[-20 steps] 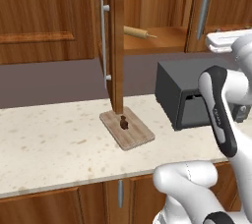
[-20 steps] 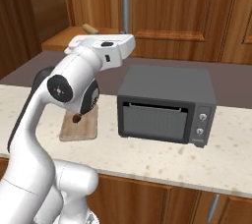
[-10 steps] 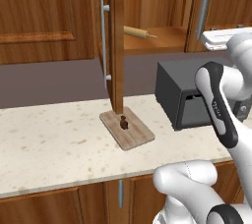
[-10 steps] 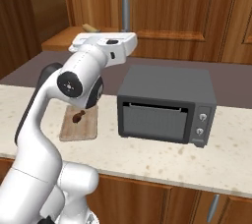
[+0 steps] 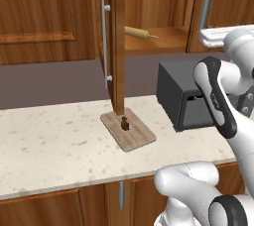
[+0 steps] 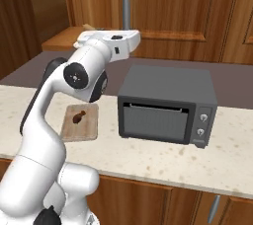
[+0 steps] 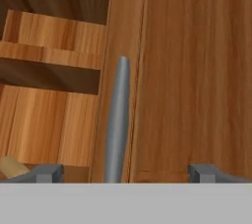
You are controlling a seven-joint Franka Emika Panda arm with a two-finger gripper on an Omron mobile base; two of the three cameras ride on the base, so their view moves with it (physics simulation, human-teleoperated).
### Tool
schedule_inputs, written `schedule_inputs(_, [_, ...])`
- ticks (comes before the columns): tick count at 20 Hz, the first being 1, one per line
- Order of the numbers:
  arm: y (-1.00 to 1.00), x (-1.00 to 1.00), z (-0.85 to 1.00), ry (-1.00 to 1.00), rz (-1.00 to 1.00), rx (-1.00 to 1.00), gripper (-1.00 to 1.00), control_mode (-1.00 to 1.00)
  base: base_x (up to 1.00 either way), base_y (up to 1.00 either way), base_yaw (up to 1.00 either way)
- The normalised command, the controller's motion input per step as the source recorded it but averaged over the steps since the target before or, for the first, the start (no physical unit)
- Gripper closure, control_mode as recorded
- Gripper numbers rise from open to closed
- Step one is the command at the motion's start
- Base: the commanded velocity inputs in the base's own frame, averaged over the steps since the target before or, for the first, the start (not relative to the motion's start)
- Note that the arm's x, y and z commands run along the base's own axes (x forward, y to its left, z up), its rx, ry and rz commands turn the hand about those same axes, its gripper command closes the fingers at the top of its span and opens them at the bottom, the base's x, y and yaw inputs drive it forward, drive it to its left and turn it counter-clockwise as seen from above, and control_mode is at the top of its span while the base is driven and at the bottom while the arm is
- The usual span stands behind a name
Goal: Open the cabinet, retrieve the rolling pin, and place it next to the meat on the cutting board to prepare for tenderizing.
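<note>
The cabinet door [image 5: 117,46] stands swung open, edge-on, with its long grey handle [image 5: 104,41]. On the shelf inside lies the rolling pin [image 5: 138,32]; its end also shows as a tan tip [image 6: 89,26] and at the lower left of the hand view [image 7: 12,166]. The cutting board [image 5: 127,130] [image 6: 81,123] rests on the counter with the meat [image 5: 125,125] [image 6: 77,117] on it. My gripper [image 7: 126,173] is open and empty, high up above the oven, facing a closed door's grey bar handle [image 7: 118,120] just right of the open cabinet.
A dark grey oven [image 5: 183,96] [image 6: 168,105] stands on the speckled counter [image 5: 49,145] right of the board, under my hand [image 6: 116,41]. Closed wooden doors run along the wall to the right [image 6: 197,7]. Lower cabinet doors sit below the counter edge.
My hand has risen slightly and the arm has shifted with it. The gripper stays open. Rolling pin, board and meat have not moved.
</note>
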Motion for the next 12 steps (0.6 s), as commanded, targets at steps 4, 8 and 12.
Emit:
schedule_inputs(4, [0.00, 0.54, 0.01, 0.11, 0.00, 0.02, -1.00, -1.00, 0.00, 0.00, 0.00])
schedule_inputs(8, [0.00, 0.68, 0.01, 0.12, 0.00, 0.01, -1.00, -1.00, 0.00, 0.00, 0.00])
schedule_inputs(12, [0.00, 0.61, 0.05, 0.10, 0.00, 0.00, -1.00, -1.00, 0.00, 0.00, 0.00])
